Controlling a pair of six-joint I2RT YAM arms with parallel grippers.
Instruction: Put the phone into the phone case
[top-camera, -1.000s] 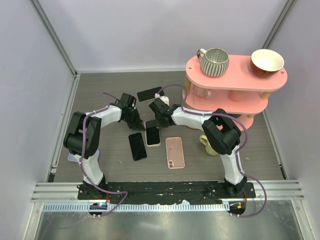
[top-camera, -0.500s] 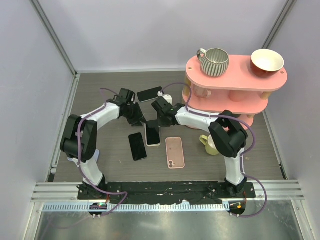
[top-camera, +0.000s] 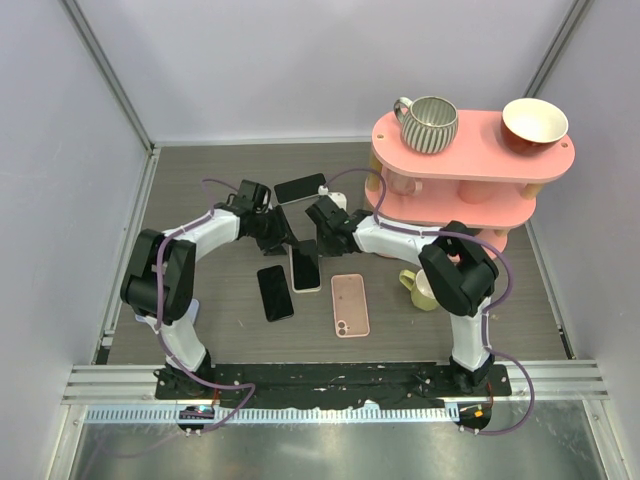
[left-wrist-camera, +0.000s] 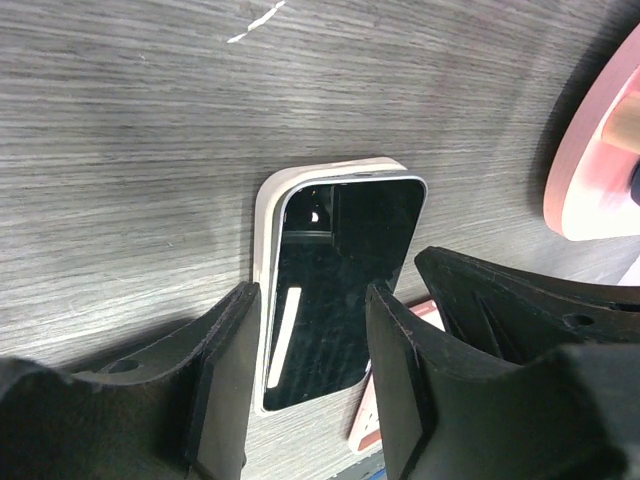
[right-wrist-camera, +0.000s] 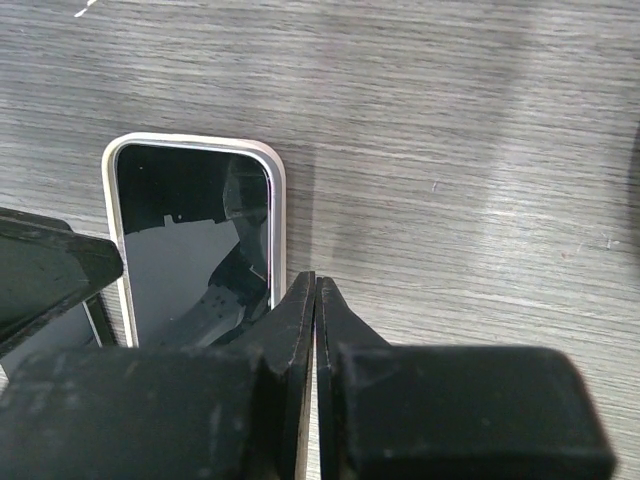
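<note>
White case (left-wrist-camera: 264, 235) rims dark-screened phone (top-camera: 305, 266), flat on grey wood table (top-camera: 200, 180), between my grippers. Black phone (top-camera: 275, 292) just beside it on left, pink phone (top-camera: 350, 305) near on right, pink shelf (top-camera: 470, 160) beyond. My left gripper (left-wrist-camera: 312, 300) low over phone, jaws spread, holding nothing. My right gripper (right-wrist-camera: 315, 285) pressed closed, empty, tips beside case's edge.

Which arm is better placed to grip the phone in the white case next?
Left, probably: the left gripper is open, one finger at each side of the phone. The right gripper is shut, its tip beside the case.
</note>
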